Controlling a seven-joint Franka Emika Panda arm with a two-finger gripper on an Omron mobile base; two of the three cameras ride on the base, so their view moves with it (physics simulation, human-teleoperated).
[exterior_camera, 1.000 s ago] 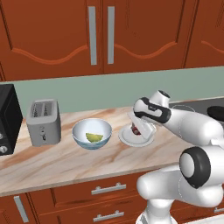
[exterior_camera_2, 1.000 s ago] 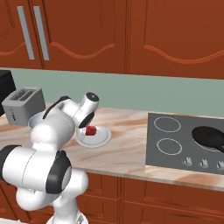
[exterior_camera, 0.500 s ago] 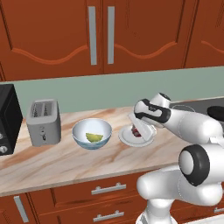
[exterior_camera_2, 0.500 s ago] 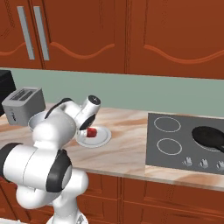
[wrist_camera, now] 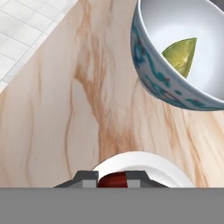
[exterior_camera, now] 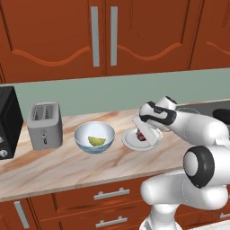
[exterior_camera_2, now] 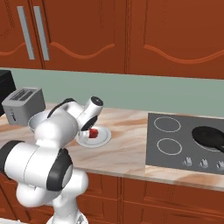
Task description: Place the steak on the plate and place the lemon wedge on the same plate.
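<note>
The gripper [exterior_camera: 142, 134] pinches the steak [wrist_camera: 112, 180] between its fingers directly over the white plate [exterior_camera: 134, 143], which sits near the middle of the marble counter [exterior_camera: 63, 164]. Just beside the plate, toward the toaster [exterior_camera: 44, 124], a pale blue bowl [exterior_camera: 94, 137] holds the lemon wedge [wrist_camera: 181, 57]. The cooktop [exterior_camera_2: 183, 144] occupies the counter's far end.
</note>
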